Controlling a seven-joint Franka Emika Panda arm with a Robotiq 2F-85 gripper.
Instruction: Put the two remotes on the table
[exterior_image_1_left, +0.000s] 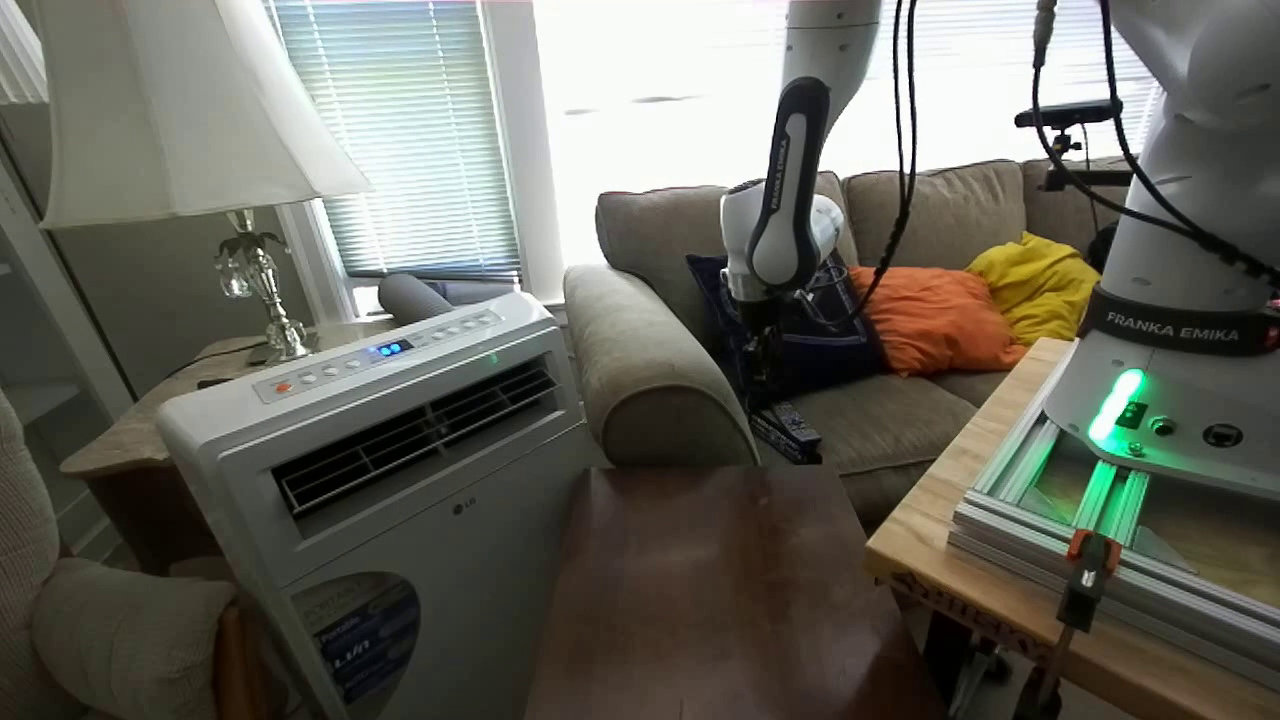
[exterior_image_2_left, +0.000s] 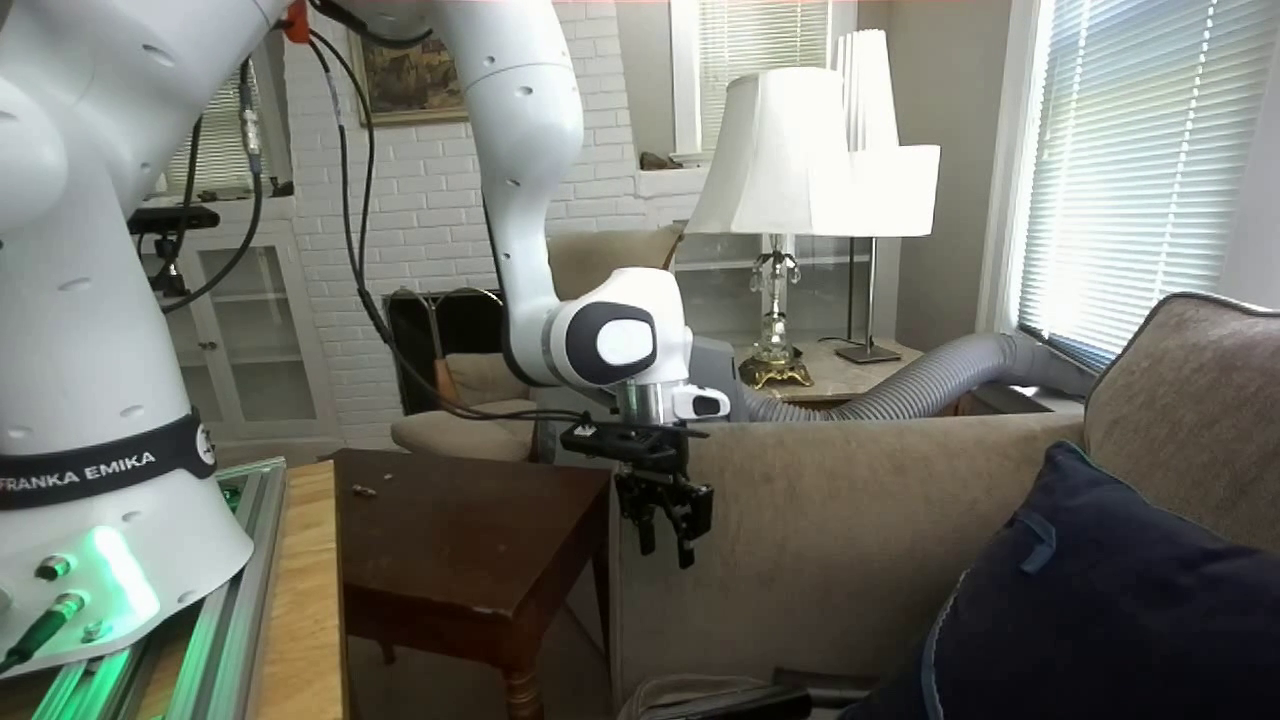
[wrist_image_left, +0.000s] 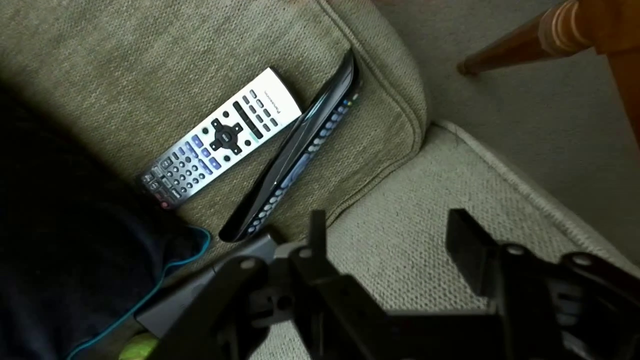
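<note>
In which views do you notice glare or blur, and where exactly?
In an exterior view, the window behind the sofa is washed out white; in the wrist view, the Panasonic remote whitens toward its upper end, likely glare, and the jaws look out of focus.

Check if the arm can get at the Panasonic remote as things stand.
Likely yes: the gripper hangs open above the sofa, and the Panasonic remote lies face up, in plain view. Possible snags: the other remote beside its labelled end, the dark cushion by the opposite end.
</note>
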